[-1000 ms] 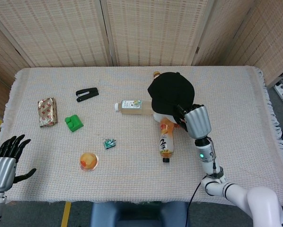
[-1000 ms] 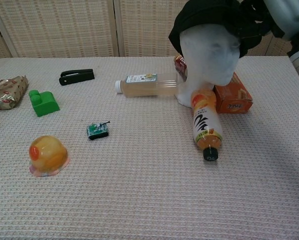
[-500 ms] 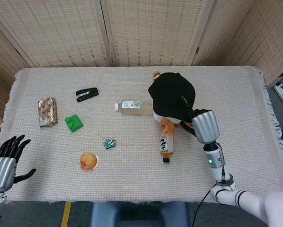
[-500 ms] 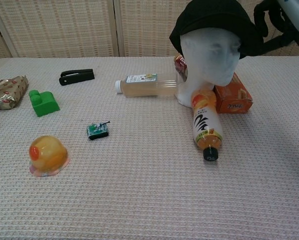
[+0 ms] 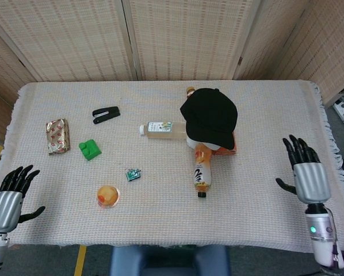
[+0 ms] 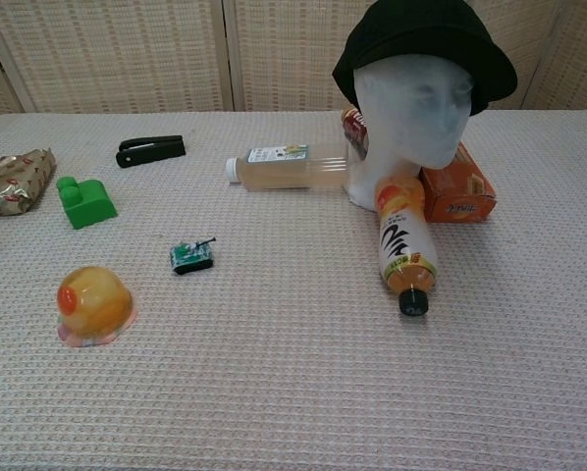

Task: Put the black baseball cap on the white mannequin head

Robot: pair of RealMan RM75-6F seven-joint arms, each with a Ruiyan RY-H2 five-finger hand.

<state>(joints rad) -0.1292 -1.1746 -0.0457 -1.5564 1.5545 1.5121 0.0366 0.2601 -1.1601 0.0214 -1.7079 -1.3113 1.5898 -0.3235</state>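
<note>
- Black baseball cap [image 6: 423,44] seated on the white mannequin head [image 6: 412,108], upright toward the far edge of the tabletop [image 5: 160,213], right of its middle.
- Right hand [image 5: 305,171] hovering near the right edge, fingers spread, nothing held, well apart from the cap.
- Left hand [image 5: 8,192] at the near left corner, fingers apart too, empty.
- Orange drink bottle [image 6: 405,243] lying just in front of the mannequin, black cap end toward the near edge; large black characters down its label, too small to read.
- Pale tea bottle [image 6: 287,167] lying on its side left of the mannequin, white cap pointing left; green-and-white label, print illegible.
- Orange box [image 6: 456,184] touching the mannequin's right side; dark lettering on its front face, not legible.
- Foil snack packet [image 5: 57,136] near the left edge, red marks on it unreadable.
- Black stapler [image 5: 106,114], green block [image 5: 89,149], tiny toy tank [image 6: 192,256] and an orange jelly cup [image 6: 94,304] scattered over the left half.
- Seen from the head camera only: both hands, plus the cap's crown from above hiding the face.
- Seen from the chest camera only: the mannequin's face, and the tank's small gun barrel.
</note>
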